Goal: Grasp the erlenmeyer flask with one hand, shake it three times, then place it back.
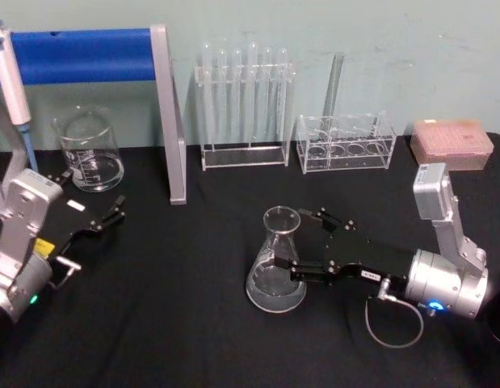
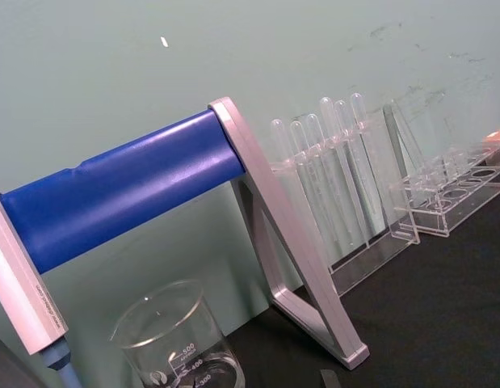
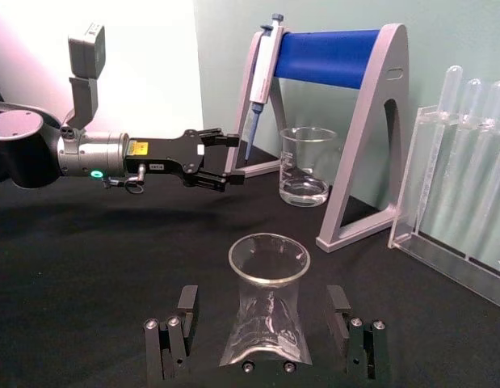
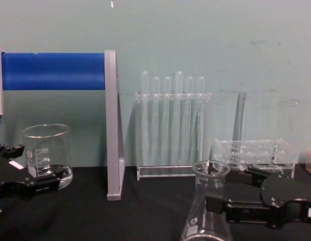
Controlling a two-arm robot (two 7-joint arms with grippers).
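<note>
The erlenmeyer flask (image 1: 276, 271) is clear glass and stands upright on the black table, right of centre. My right gripper (image 1: 286, 237) reaches in from the right and is open, with one finger on each side of the flask. In the right wrist view the flask (image 3: 268, 319) sits between the two fingers (image 3: 185, 301), and a gap shows on both sides. In the chest view the flask (image 4: 209, 211) rises at the bottom right. My left gripper (image 1: 118, 208) rests open at the left, near the beaker, and shows far off as the left gripper (image 3: 227, 158) in the right wrist view.
A glass beaker (image 1: 90, 153) stands at the back left beside a grey stand with a blue bar (image 1: 165, 105) that carries a pipette (image 1: 9, 77). A test tube rack (image 1: 243, 105), a second clear rack (image 1: 346, 145) and a pink box (image 1: 450, 144) line the back.
</note>
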